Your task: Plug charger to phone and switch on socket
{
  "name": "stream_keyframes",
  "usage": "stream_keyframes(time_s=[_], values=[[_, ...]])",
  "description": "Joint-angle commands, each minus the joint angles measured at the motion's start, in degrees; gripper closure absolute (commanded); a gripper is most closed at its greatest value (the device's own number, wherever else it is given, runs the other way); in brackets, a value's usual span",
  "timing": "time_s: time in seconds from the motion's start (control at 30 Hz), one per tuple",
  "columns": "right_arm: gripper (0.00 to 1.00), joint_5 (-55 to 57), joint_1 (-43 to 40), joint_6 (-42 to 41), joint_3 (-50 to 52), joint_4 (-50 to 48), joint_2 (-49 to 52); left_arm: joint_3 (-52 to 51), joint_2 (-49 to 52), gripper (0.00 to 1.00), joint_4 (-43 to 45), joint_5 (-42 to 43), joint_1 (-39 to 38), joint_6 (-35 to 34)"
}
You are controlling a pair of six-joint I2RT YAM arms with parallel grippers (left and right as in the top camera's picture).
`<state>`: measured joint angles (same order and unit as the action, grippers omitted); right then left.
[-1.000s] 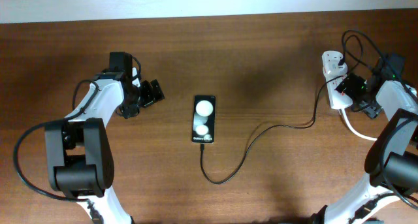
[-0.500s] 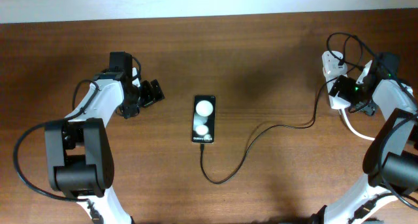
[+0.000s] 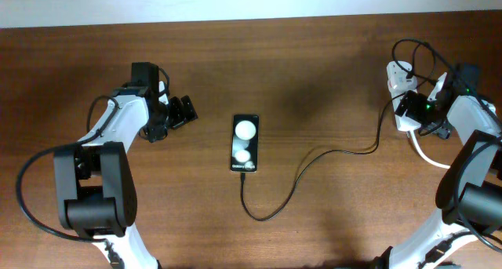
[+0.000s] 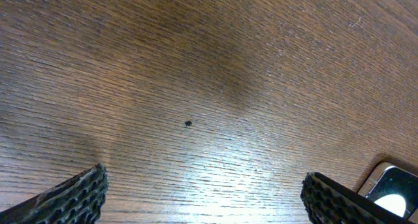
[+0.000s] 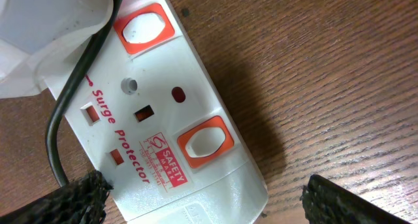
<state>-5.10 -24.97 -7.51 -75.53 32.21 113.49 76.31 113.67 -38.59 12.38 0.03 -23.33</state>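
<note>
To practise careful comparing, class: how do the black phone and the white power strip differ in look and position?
Colour: the phone is black with two white round spots; the power strip is white with orange-red switch surrounds. Position: the phone lies mid-table, uncovered; the power strip lies far right, below the open right gripper. Shared: both lie flat on the wooden table, with the thin black charger cable running between them.
</note>
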Motion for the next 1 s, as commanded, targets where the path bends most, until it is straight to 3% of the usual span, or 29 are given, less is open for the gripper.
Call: stream_keyframes(time_s=[0.0, 0.53, 0.83, 0.97], values=[[0.01, -0.48, 0.20, 0.20, 0.63, 0.15, -1.22, 0.87, -1.09, 0.01, -0.09, -0.22, 0.13, 0.42], [0.01, -0.48, 0.20, 0.20, 0.63, 0.15, -1.22, 0.66, -1.38, 0.01, -0.07, -0.22, -0.72, 0.44], [0.01, -0.48, 0.20, 0.20, 0.63, 0.15, -1.22, 0.66, -16.04, 0.01, -0.15, -0.48, -10.67, 0.50], [0.01, -0.48, 0.20, 0.20, 0.63, 0.15, -1.22, 0.11, -18.88, 0.01, -2.05, -4.33, -12.15, 0.66]])
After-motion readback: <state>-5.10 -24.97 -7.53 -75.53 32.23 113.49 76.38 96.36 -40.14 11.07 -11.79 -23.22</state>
